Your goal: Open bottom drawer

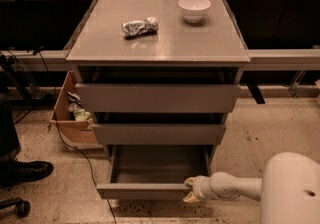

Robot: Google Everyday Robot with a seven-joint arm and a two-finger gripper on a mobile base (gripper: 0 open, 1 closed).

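The grey cabinet (158, 43) has three handleless drawers. The bottom drawer (145, 190) stands pulled well out, its slim front panel low in the view and its shallow grey tray (159, 164) bare inside. My gripper (190, 190), pale with yellowish fingers, sits at the right end of that front panel, one finger above its top edge and one below. My white arm (235, 186) reaches in from the lower right. The top drawer (157, 98) and middle drawer (158, 133) are each slightly out.
A crumpled foil packet (139, 27) and a white bowl (194, 8) rest on the cabinet top. A cardboard box (71, 115) stands left of the cabinet, with a cable (85, 160) trailing over the floor. A person's black shoe (22, 170) is at the left.
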